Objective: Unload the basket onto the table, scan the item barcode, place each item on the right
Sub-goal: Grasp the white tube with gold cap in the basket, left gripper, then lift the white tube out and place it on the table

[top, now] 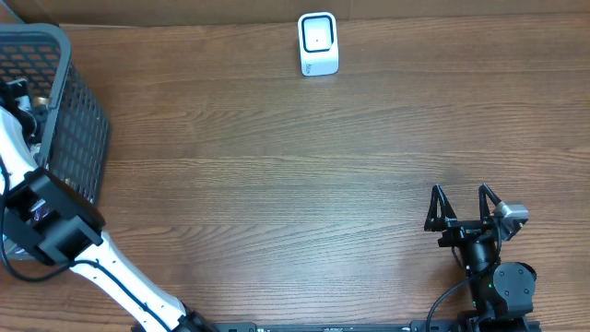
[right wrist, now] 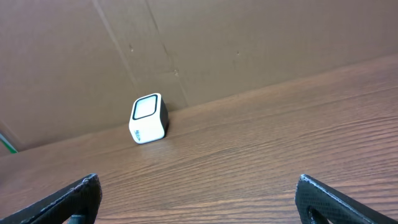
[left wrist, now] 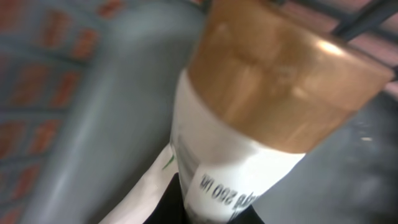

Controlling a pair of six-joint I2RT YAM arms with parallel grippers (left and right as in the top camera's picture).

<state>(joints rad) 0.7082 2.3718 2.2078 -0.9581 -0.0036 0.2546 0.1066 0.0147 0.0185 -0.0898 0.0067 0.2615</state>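
Jaws of the left arm (top: 55,226) are closed, seemingly on the white bottle (left wrist: 230,162) in the basket (top: 88,129) at the worktop's (top: 277,194) left edge, its cap (left wrist: 280,74) pointing away from them, the scanner (top: 318,43) well apart at the far edge; right jaws stand open, idle.
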